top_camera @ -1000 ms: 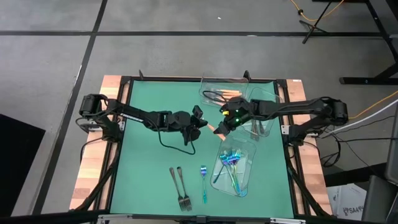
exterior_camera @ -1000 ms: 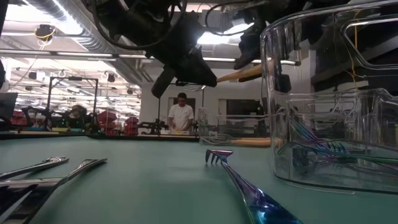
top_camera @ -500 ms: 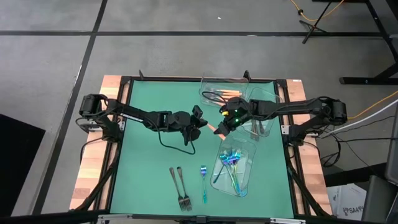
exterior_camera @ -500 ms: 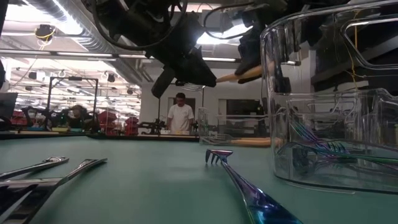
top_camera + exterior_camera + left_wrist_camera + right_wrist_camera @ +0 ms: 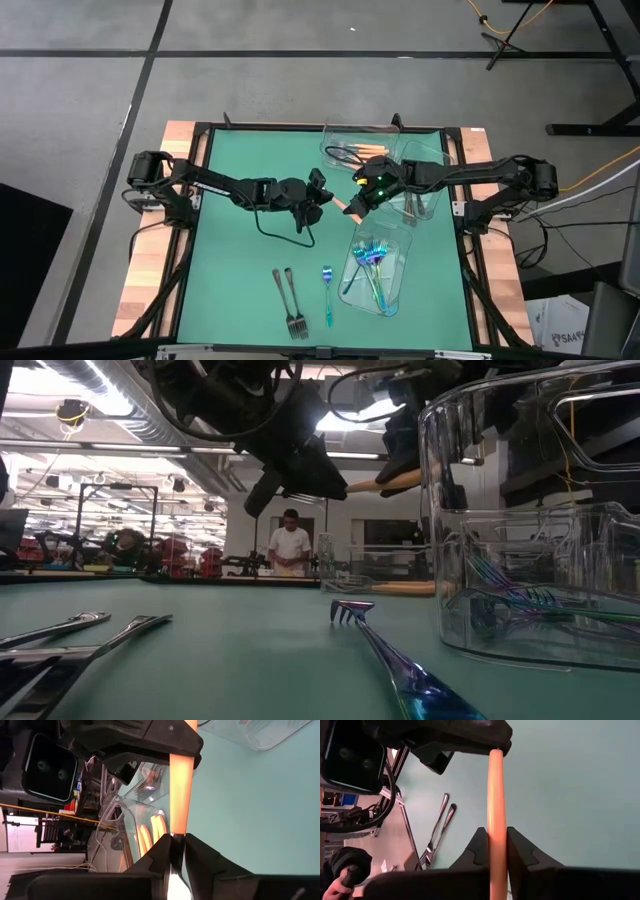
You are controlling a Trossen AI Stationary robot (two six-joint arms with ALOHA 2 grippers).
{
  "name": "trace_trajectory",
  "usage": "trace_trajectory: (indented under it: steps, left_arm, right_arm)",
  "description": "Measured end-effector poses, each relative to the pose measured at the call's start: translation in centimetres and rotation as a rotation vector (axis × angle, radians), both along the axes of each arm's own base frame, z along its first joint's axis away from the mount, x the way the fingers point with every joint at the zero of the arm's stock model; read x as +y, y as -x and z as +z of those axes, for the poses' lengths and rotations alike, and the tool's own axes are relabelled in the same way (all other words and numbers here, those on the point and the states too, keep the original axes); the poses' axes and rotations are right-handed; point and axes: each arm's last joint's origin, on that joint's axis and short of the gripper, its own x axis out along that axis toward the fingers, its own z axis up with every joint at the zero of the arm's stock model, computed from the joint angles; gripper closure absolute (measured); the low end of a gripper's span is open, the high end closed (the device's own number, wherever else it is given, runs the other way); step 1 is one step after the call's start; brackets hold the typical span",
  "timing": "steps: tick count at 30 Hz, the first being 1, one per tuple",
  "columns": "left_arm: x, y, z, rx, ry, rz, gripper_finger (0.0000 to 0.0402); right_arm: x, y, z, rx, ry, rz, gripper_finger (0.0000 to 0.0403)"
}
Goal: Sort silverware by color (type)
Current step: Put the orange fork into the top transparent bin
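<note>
Almost nothing shifted since a second ago: both arms hang at the same spot mid-table, only the right gripper's [image 5: 352, 207] fingers have pressed in on the orange-handled fork's [image 5: 344, 206] handle and the left gripper's have opened slightly. Right wrist view shows that handle [image 5: 496, 815] squeezed between both right fingers [image 5: 479, 849]. Left gripper [image 5: 322, 205] is at the fork's other end; in the left wrist view the silver neck sits between its fingers [image 5: 162, 852], which stand slightly apart, contact hard to tell. Fork is up in the air, spanning claw to claw, roughly level in the low view [image 5: 385, 481].

Room: bare green mat [image 5: 240, 260] on the left arm's side of the grippers and in front of them, toward the near table edge. Clear trays crowd the right gripper's side: one tray [image 5: 345, 150] just behind the claws holding orange forks, a second [image 5: 425, 195] under the right arm with dark cutlery, count unreadable, a third [image 5: 385, 270] in front of the right gripper.

Counts: two dark grey forks [image 5: 290, 300] lying side by side on the mat, well in front of the left gripper. One blue-teal fork [image 5: 327, 292] loose on the mat beside them, just next to the third tray. Several blue-teal forks [image 5: 372, 262] inside that tray, overlapping, exact number unclear. Orange forks in the far tray: at least two.
</note>
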Motion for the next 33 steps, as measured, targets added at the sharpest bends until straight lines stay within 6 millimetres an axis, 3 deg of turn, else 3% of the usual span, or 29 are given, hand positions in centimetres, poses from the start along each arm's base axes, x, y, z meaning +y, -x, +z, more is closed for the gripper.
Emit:
trace_trajectory:
  steps: [13,21,33]
  left_arm:
    - [-0.4,-0.2,0.3,-0.039,0.007,0.003,0.0352]
    - [-0.4,-0.3,0.5,-0.078,0.006,0.037,0.0351]
    - [0.1,-0.2,1.2,-0.073,-0.168,0.181,0.0352]
  right_arm:
    - [-0.2,0.1,-0.1,0.007,0.090,-0.031,0.0392]
    - [-1.4,0.3,0.0,0.000,0.100,-0.042,0.0392]
    - [-1.8,0.4,-0.5,0.040,0.064,-0.081,0.0392]
